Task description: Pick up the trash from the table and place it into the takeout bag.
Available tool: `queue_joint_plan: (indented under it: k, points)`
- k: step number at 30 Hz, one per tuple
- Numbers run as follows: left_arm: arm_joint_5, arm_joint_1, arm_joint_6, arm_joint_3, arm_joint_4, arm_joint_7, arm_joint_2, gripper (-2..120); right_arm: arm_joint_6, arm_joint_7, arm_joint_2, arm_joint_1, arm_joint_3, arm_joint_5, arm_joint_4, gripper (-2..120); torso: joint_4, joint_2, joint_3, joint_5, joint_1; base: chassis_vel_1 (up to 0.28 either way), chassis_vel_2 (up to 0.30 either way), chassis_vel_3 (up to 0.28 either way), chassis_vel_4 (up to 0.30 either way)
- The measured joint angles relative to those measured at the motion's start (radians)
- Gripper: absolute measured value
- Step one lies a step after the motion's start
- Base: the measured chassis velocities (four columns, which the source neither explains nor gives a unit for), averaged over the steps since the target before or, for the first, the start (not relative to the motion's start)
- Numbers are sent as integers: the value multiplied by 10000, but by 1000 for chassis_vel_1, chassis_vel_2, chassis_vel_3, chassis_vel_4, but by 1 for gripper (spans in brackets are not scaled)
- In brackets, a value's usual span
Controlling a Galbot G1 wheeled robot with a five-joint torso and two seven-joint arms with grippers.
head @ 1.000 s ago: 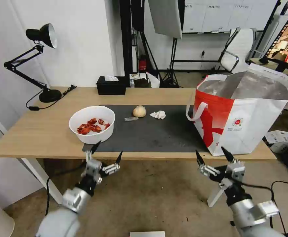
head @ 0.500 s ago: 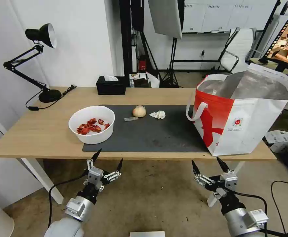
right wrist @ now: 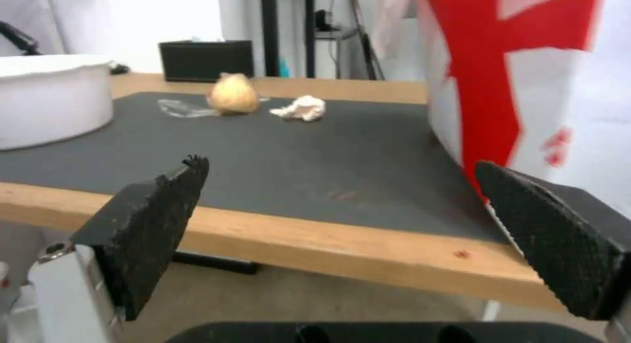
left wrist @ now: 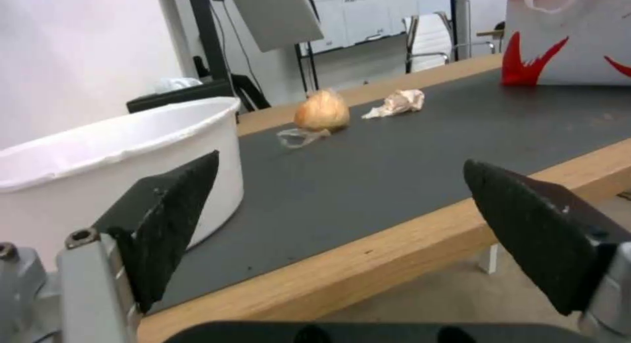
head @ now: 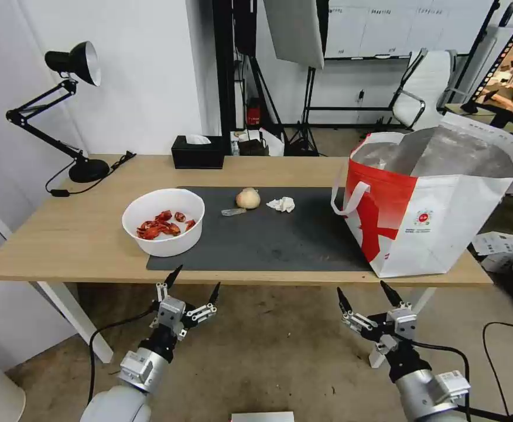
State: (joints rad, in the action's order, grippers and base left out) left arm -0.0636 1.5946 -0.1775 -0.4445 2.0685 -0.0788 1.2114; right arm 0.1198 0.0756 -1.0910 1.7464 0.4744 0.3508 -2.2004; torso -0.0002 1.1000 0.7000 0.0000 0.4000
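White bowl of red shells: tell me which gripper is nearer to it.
Left. The left gripper hangs open just below the table edge in front of the bowl; the right gripper is open far across, below the takeout bag.

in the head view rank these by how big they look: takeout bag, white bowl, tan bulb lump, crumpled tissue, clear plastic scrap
1. takeout bag, by far the largest.
2. white bowl.
3. tan bulb lump and crumpled tissue: they look about alike, so I won't rank them.
4. clear plastic scrap, smallest.

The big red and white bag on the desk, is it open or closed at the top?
Open. The takeout bag stands upright on the table, its mouth spread wide, silver lining showing.
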Motion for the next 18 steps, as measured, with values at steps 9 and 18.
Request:
queue_joint_plan:
  k: [9, 18]
  points:
    - [-25, -70, 79, -108, -30, 17, 101, 100, -479, -684, 1325, -3109, -1982, 1652, 1108, 100, 3, 0, 1, 0, 1, 0, 0, 0, 0]
    - [24, -42, 148, -288, -136, 23, 247, 100, -1560, 896, 1516, -7984, -5242, 2594, 3299, 100, 4, -1, 3, -2, 3, 0, 0, 0, 0]
